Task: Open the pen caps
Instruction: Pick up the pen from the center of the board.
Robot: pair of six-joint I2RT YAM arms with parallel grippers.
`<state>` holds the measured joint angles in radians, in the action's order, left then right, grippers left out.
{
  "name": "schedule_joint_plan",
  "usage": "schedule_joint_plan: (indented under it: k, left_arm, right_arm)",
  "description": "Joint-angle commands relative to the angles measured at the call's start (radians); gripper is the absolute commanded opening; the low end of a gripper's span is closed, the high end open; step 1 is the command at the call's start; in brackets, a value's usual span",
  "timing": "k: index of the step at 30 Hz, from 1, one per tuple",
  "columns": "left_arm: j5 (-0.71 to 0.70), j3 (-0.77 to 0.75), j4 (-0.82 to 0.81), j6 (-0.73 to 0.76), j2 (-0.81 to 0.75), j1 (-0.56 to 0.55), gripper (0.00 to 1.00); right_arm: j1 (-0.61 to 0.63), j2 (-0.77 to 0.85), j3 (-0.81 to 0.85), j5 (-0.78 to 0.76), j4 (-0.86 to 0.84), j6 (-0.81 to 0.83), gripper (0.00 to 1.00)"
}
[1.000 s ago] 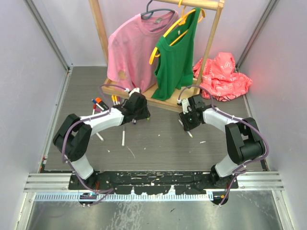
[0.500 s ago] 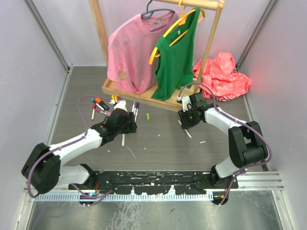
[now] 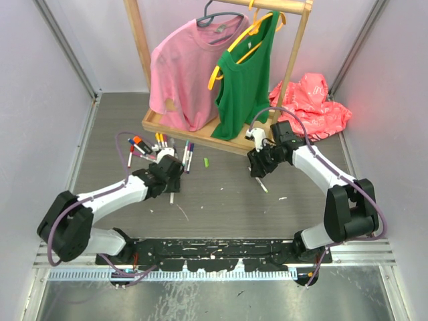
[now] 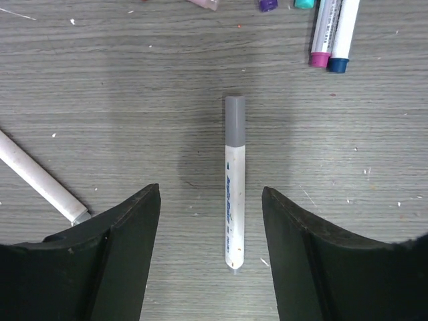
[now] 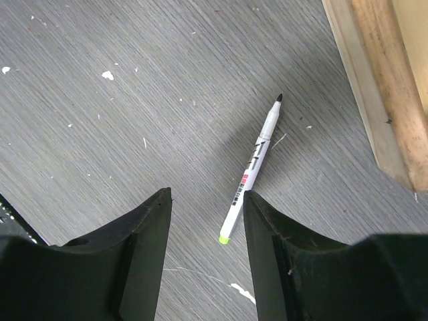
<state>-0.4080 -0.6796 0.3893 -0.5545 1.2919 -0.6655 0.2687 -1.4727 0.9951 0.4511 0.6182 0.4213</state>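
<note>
- My left pincer [image 4: 210, 195] is spread wide and grips nothing. Its black fingers stand either side of a white plastic marker barrel [image 4: 233, 207] lying on the grey wood-grain table [image 4: 100, 100].
- That barrel's grey cylindrical cap [image 4: 235, 120] is on, at the end pointing away from me.
- Beyond it, a pink cap [image 4: 319, 59] and a dark blue cap [image 4: 338, 64] lie side by side, both fitted on their pens.
- My right pincer [image 5: 206, 197] is likewise released, over a thin uncapped white marker [image 5: 253, 164] near the wooden rack base [image 5: 374, 80].

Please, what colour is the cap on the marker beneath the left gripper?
Grey cap; left wrist view.
</note>
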Motion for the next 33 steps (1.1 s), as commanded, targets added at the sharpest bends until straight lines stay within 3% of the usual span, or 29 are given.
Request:
schedule_joint_plan:
  k: [1, 4, 24, 28, 33]
  left_arm:
    - [-0.008, -0.071, 0.027, 0.029, 0.06, 0.003, 0.59]
    - [0.024, -0.075, 0.017, 0.029, 0.087, 0.002, 0.51]
    - [0.083, -0.095, 0.007, 0.033, 0.18, 0.003, 0.2]
    - [0.081, -0.092, 0.01, 0.027, 0.158, 0.002, 0.01]
    - [0.108, -0.077, -0.008, 0.028, 0.073, 0.003, 0.0]
  right_arm:
    - [-0.019, 0.04, 0.03, 0.071, 0.026, 0.045, 0.53]
    - [-0.019, 0.037, 0.031, 0.082, 0.029, 0.045, 0.53]
    - [-0.023, 0.041, 0.037, 0.129, 0.045, 0.051, 0.53]
    - [-0.026, 0.05, 0.042, 0.155, 0.051, 0.051, 0.54]
    - [-0.037, 0.069, 0.045, 0.215, 0.057, 0.051, 0.56]
